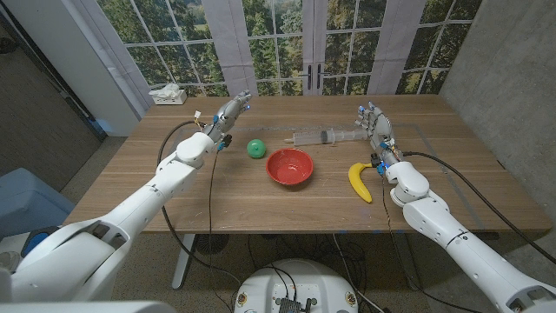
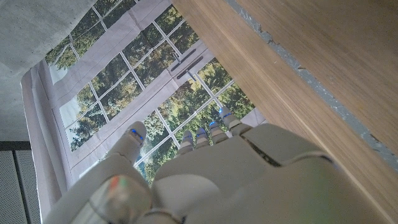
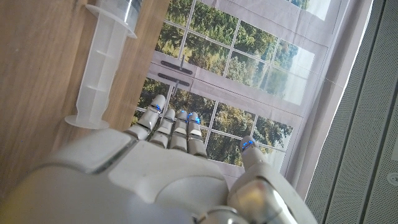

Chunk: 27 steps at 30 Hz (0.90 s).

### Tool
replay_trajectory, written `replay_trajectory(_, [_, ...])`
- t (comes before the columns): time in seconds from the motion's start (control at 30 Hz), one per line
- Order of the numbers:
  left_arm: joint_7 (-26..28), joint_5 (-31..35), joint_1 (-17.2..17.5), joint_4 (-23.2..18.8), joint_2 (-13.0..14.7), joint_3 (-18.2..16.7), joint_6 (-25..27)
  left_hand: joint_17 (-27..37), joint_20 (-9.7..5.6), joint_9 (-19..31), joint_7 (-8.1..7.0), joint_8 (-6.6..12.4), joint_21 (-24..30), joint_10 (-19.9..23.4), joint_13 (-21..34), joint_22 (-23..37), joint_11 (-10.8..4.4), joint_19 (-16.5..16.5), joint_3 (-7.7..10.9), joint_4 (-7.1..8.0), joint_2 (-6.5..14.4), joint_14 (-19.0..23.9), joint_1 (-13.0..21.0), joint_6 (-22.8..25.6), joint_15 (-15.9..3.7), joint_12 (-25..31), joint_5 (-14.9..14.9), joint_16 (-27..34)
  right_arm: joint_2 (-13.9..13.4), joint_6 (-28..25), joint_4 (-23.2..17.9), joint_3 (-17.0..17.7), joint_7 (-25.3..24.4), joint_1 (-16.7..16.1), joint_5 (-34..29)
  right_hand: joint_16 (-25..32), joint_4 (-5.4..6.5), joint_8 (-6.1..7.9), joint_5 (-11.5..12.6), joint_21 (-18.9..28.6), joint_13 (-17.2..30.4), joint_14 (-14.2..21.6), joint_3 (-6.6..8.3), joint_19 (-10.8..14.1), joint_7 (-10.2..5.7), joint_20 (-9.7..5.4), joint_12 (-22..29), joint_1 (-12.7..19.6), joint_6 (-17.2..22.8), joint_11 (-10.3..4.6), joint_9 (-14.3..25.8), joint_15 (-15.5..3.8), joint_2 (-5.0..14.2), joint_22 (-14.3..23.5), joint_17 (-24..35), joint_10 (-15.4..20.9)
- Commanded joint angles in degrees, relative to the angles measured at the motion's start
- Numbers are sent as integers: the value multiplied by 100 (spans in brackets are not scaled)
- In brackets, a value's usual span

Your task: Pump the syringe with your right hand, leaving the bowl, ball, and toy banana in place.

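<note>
A clear syringe (image 1: pixel 326 136) lies on the wooden table (image 1: pixel 174 191) behind a red bowl (image 1: pixel 289 166), its plunger drawn out toward my right hand (image 1: pixel 373 122). That hand hovers level near the plunger's end, fingers straight and apart, holding nothing. In the right wrist view the plunger (image 3: pixel 102 62) lies just beside the fingers (image 3: pixel 177 127) of my right hand (image 3: pixel 168 174); they do not touch. A green ball (image 1: pixel 255 148) sits left of the bowl and a yellow toy banana (image 1: pixel 360 181) to its right. My left hand (image 1: pixel 230 111) (image 2: pixel 205 174) hovers over the back left, fingers extended.
A white crumpled object (image 1: pixel 169 94) sits at the table's back left corner. A cloth printed with large windows (image 1: pixel 287 43) hangs behind the table. The banana lies close to my right forearm (image 1: pixel 408 183). Bare wood (image 2: pixel 311 62) runs alongside my left hand.
</note>
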Motion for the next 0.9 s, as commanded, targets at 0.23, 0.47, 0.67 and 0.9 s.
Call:
replay_trajectory(0.23, [156,642,-359,-213,17,337,350,3,70,20,8,86,-37,312,17,15,29,196,12,-231,19,165,156,364,3,89,-62,49,-4,121,-31,83,-43,-92,-20,-2,-166,62,-31,-68,-6,119,39,160,44,2,-1,173,83,30,26,35,134,30,-45,136])
replay_trajectory(0.47, [22,700,-472,-228,1,422,476,5,90,21,82,111,-108,592,21,17,55,256,17,-415,30,310,247,629,-13,132,-100,55,-19,182,-73,113,-60,-164,-39,-3,-212,64,-44,-90,-6,150,44,232,55,22,-7,214,109,40,27,38,138,32,-61,163])
replay_trajectory(0.67, [86,865,-540,-269,-22,499,545,6,147,22,110,99,-151,703,22,18,29,296,14,-526,26,457,295,734,-29,129,-118,76,-67,212,-204,165,-75,-291,-24,-10,-236,68,-53,-115,-5,153,42,270,53,39,-11,233,136,43,27,51,142,33,-68,185])
replay_trajectory(0.9, [85,1020,-619,-333,-18,592,687,7,251,24,59,72,-178,744,23,22,-8,346,62,-591,139,542,376,763,-5,106,-107,75,-90,244,-323,202,-148,-405,-76,-14,-254,63,-61,-145,-4,158,37,287,58,48,-20,245,140,40,28,52,147,33,-74,192])
